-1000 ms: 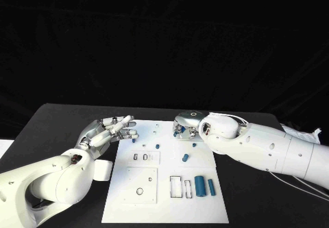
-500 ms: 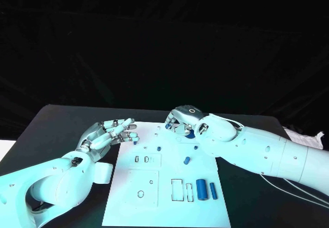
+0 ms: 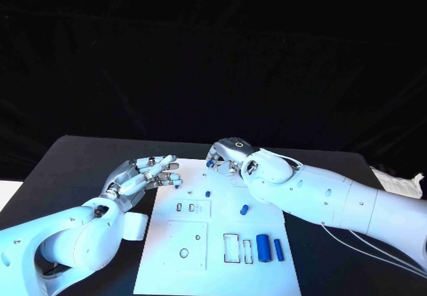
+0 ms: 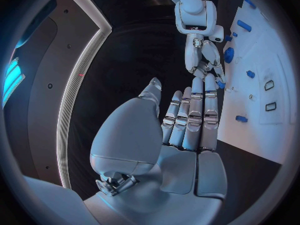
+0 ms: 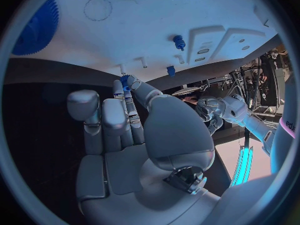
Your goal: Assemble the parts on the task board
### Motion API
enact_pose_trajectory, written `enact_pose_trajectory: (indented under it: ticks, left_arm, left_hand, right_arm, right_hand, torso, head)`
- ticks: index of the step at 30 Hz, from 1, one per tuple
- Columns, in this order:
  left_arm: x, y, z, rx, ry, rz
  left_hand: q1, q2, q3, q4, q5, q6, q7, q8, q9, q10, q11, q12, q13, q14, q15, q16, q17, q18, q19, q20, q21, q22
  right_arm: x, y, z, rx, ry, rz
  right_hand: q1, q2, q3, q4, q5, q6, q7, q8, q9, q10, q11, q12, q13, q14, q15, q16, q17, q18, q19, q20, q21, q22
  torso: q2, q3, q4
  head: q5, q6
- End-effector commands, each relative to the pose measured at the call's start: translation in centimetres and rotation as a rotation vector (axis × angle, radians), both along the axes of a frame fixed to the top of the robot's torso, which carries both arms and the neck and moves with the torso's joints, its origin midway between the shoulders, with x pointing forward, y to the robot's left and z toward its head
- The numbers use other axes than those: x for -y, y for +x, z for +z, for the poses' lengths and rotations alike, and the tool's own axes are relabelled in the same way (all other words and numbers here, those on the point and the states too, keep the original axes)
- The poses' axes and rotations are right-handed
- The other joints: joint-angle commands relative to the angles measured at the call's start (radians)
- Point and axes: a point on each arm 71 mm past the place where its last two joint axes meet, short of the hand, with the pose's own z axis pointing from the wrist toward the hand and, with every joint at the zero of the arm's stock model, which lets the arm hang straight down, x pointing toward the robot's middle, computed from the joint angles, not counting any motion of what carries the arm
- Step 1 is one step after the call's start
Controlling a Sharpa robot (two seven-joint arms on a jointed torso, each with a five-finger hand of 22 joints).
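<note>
Centrally on the black worktop (image 3: 71,160) lies the white task board (image 3: 213,271), with small blue parts on it: a large cylinder (image 3: 263,246) and a thinner pin (image 3: 278,249) near its close right corner, and a short peg (image 3: 244,209) mid-board. At the board's far edge the right hand (image 3: 224,159) pinches a small blue part (image 5: 125,82) in its fingertips. The left hand (image 3: 142,176) hovers at the board's far left corner, fingers straight and together, holding nothing.
</note>
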Motion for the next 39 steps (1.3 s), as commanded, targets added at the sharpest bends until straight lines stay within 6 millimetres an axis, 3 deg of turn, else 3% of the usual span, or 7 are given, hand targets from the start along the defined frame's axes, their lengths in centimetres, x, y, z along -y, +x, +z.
enact_pose_trajectory:
  ticks: [1, 7, 21, 28, 33, 39]
  left_arm:
    - [0.38, -0.12, 0.23, 0.006, -0.015, -0.027]
    - [0.48, -0.15, 0.26, 0.005, -0.016, -0.031]
    - [0.49, -0.14, 0.26, 0.0, -0.016, -0.037]
    - [0.54, -0.11, 0.24, -0.002, -0.015, -0.038]
    - [0.53, -0.1, 0.23, -0.003, -0.014, -0.038]
    - [0.48, -0.07, 0.21, -0.004, -0.013, -0.036]
  left_hand:
    - [0.003, 0.006, 0.002, -0.006, -0.004, 0.0, 0.005, -0.003, -0.001, -0.003, 0.006, -0.006, -0.001, 0.004, 0.005, -0.004, 0.001, 0.01, 0.006, 0.003, 0.006, 0.001]
    - [0.003, 0.006, 0.002, -0.006, -0.004, 0.0, 0.005, -0.003, -0.001, -0.003, 0.006, -0.006, -0.001, 0.004, 0.005, -0.004, 0.001, 0.01, 0.006, 0.003, 0.006, 0.001]
    - [0.004, 0.007, 0.002, -0.008, -0.004, 0.001, 0.005, -0.003, -0.001, -0.004, 0.006, -0.007, -0.001, 0.002, 0.005, -0.006, 0.002, 0.009, 0.005, 0.003, 0.006, 0.0]
    - [0.004, 0.007, 0.002, -0.008, -0.004, 0.001, 0.005, -0.003, -0.001, -0.004, 0.006, -0.007, -0.001, 0.002, 0.005, -0.006, 0.002, 0.009, 0.005, 0.003, 0.006, 0.0]
    - [0.005, 0.007, 0.002, -0.009, -0.004, 0.001, 0.005, -0.004, -0.001, -0.004, 0.006, -0.007, -0.001, 0.002, 0.005, -0.006, 0.002, 0.009, 0.005, 0.003, 0.006, 0.0]
    - [0.005, 0.007, 0.002, -0.009, -0.004, 0.001, 0.005, -0.004, -0.001, -0.004, 0.006, -0.007, -0.001, 0.002, 0.005, -0.006, 0.002, 0.009, 0.005, 0.003, 0.006, 0.0]
  right_arm:
    - [-0.12, 0.35, -0.44, -0.024, -0.044, -0.019]
    - [-0.33, 0.7, -0.67, -0.023, -0.057, -0.036]
    - [-0.62, 0.93, -0.71, -0.006, -0.082, -0.075]
    - [-1.07, 0.97, -0.9, -0.026, -0.092, -0.068]
    - [-1.04, 1.08, -0.89, -0.023, -0.08, -0.073]
    - [-0.73, 1.1, -0.74, -0.011, -0.058, -0.081]
  right_hand:
    - [0.003, -0.01, 0.007, 0.006, -0.002, 0.0, 0.002, -0.003, 0.015, -0.006, 0.004, 0.0, 0.001, 0.02, -0.002, 0.006, 0.002, -0.015, -0.008, 0.001, 0.003, 0.001]
    - [-0.003, -0.016, 0.01, 0.013, -0.006, -0.003, 0.003, -0.006, 0.015, -0.01, 0.005, 0.0, 0.0, 0.02, -0.001, 0.012, 0.008, -0.015, -0.01, 0.002, 0.007, 0.004]
    - [-0.009, -0.025, 0.012, 0.022, -0.007, -0.004, 0.003, -0.007, 0.016, -0.011, 0.005, 0.0, 0.0, 0.02, 0.0, 0.015, 0.01, -0.015, -0.012, 0.004, 0.01, 0.006]
    - [-0.017, -0.041, 0.018, 0.035, -0.006, -0.018, 0.006, -0.013, 0.014, -0.029, 0.009, -0.002, -0.002, 0.018, 0.003, 0.018, 0.01, -0.015, -0.016, 0.007, 0.015, 0.01]
    - [-0.034, -0.079, 0.021, 0.057, -0.008, -0.091, 0.027, -0.016, -0.003, -0.114, 0.031, -0.003, -0.006, 0.002, 0.023, -0.017, -0.04, -0.008, -0.046, 0.023, -0.013, -0.04]
    - [-0.013, -0.113, -0.011, 0.07, -0.006, -0.209, 0.057, -0.015, -0.014, -0.316, 0.068, -0.002, -0.007, -0.006, 0.05, -0.045, -0.079, 0.002, -0.078, 0.051, -0.05, -0.097]
  torso:
    - [0.003, -0.0004, -0.0003]
    - [0.003, -0.0015, 0.0007]
    - [0.005, -0.0027, -0.0002]
    - [0.006, -0.0033, 0.003]
    - [0.007, -0.0035, 0.0022]
    - [0.008, -0.0028, 0.0018]
  head:
    - [0.003, -0.001]
    - [0.004, -0.007]
    - [0.005, -0.002]
    - [0.004, -0.001]
    - [0.004, -0.002]
    - [0.003, 0.006]
